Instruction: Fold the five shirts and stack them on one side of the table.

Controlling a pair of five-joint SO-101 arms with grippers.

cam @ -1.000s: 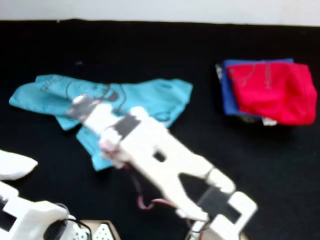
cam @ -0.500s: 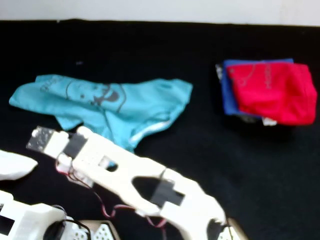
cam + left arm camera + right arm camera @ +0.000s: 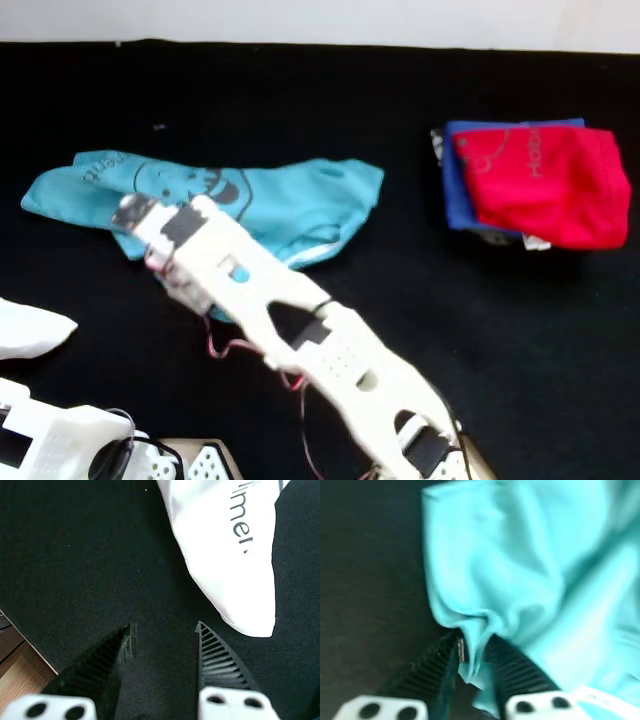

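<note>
A teal shirt point(image 3: 290, 200) lies spread and rumpled at the table's middle left. My right gripper point(image 3: 168, 268) is over its lower left part, on an arm coming from the bottom right. Seen from the right wrist, the right gripper point(image 3: 475, 655) is shut on a bunched fold of the teal shirt point(image 3: 520, 570). A folded red shirt point(image 3: 545, 185) sits on a blue shirt point(image 3: 455, 190) at the right. A white shirt point(image 3: 30, 330) lies at the left edge. My left gripper point(image 3: 162, 635) hangs open over bare black cloth, close beside the white shirt point(image 3: 225, 545).
A black cloth point(image 3: 300, 90) covers the table. A wooden edge point(image 3: 15, 675) shows beyond the cloth near the left gripper. The left arm's white base point(image 3: 60, 440) stands at the bottom left corner. Open black cloth lies between the teal shirt and the stack.
The right arm swung off the teal shirt toward the lower left, then came back onto its lower left part. The shirt's lower edge has shifted. The left arm moved slightly.
</note>
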